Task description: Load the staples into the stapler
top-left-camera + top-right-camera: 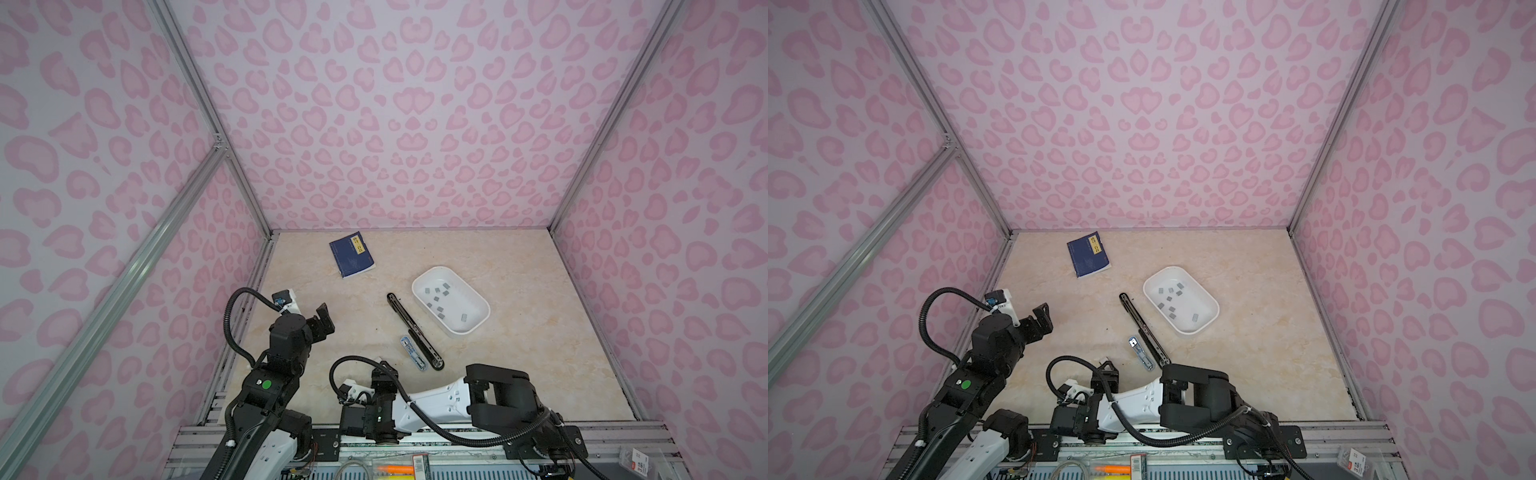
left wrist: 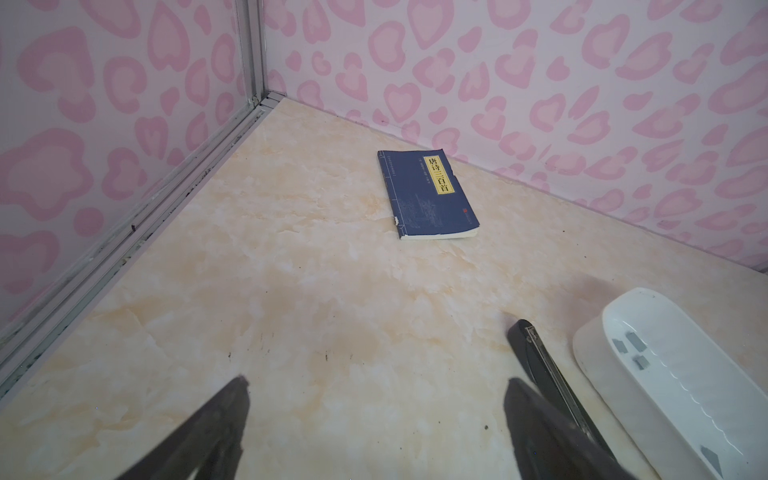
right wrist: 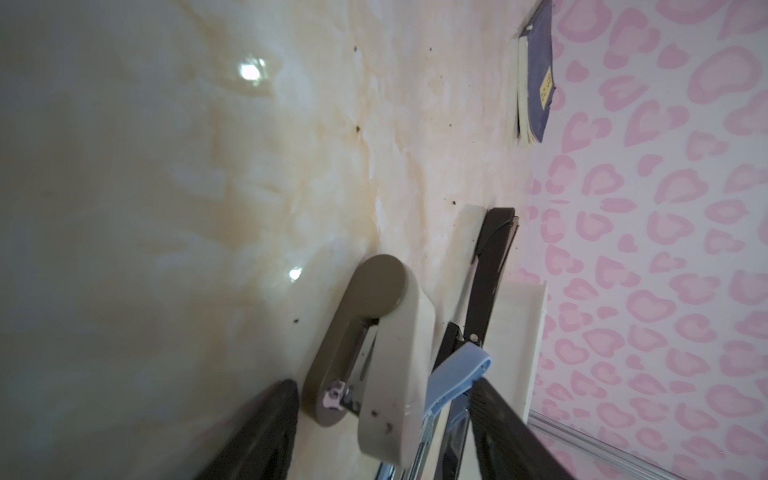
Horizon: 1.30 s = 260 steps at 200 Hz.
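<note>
The stapler (image 1: 405,320) is black and lies swung open flat on the table, with its blue and silver magazine part (image 1: 413,353) beside it near the front end. Several small grey staples (image 1: 440,297) lie in the white tray (image 1: 473,328) to its right. My right gripper (image 1: 384,368) lies low at the stapler's near end. In the right wrist view the right gripper (image 3: 384,382) is open, its fingers either side of a pale part (image 3: 399,332) and a blue tab (image 3: 461,365). My left gripper (image 1: 322,318) hangs open and empty at the left, and the left wrist view shows the left gripper (image 2: 376,382) over bare table.
A blue book (image 1: 351,254) lies near the back wall, left of centre. Pink patterned walls with metal frame rails close the table on three sides. The tray (image 2: 590,345) and the stapler's far tip (image 2: 536,357) lie close to my left gripper's side.
</note>
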{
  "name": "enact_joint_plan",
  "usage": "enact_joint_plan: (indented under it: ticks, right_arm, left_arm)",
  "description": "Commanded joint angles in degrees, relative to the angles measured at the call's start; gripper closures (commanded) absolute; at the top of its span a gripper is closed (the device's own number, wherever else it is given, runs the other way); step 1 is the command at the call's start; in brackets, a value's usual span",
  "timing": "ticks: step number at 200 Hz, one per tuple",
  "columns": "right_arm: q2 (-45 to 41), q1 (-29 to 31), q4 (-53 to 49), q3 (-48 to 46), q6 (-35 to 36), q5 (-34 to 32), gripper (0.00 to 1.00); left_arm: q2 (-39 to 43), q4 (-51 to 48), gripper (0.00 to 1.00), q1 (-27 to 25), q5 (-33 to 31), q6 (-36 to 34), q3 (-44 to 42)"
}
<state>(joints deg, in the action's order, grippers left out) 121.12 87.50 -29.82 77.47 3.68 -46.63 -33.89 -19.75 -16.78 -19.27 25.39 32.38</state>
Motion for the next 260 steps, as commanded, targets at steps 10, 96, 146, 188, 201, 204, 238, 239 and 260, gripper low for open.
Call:
enact_joint_plan:
  ticks: [10, 96, 146, 188, 201, 204, 238, 239, 260]
  right_arm:
    - [-4.68, 0.25, 4.15, -2.87, 0.38, 8.72, 0.28]
    - [-25.14, -4.98, 16.95, -18.33, -12.12, 16.74, 0.32]
    - [-38.03, -6.95, 40.83, -37.13, -22.11, 28.07, 0.3]
    - [-26.33, -6.89, 44.35, -33.81, -21.83, 26.92, 0.26]
    - [-22.09, -6.95, 43.11, -30.94, -22.53, 23.12, 0.26]
    - [-21.57, -6.96, 42.84, -30.57, -22.63, 22.27, 0.26]
    - [-17.95, -8.47, 41.51, -29.66, -24.42, 16.01, 0.26]
    - [-17.85, -8.6, 41.82, -29.86, -24.42, 16.15, 0.26]
    - [-17.25, -10.28, 44.67, -31.97, -24.02, 18.44, 0.27]
  left_arm:
    - [-0.13, 0.93, 0.04, 0.05, 0.2, -0.23, 0.56]
    - [-1.63, 1.91, 0.03, 0.08, 3.17, -1.3, 0.27]
    - [-7.82, 4.66, 0.02, -0.02, 13.84, -4.27, 1.16]
    - [-10.35, 5.61, 0.02, -0.1, 16.08, -4.29, 1.05]
    - [-9.89, 5.77, 0.02, -0.13, 15.47, -4.36, 0.71]
    - [-9.75, 5.77, 0.02, -0.13, 15.29, -4.38, 0.66]
    - [-9.34, 6.34, 0.01, -0.14, 15.77, -4.33, 0.12]
    - [-9.35, 6.32, 0.01, -0.16, 15.85, -4.36, 0.09]
    - [-10.0, 6.58, 0.01, -0.1, 16.36, -4.47, 0.22]
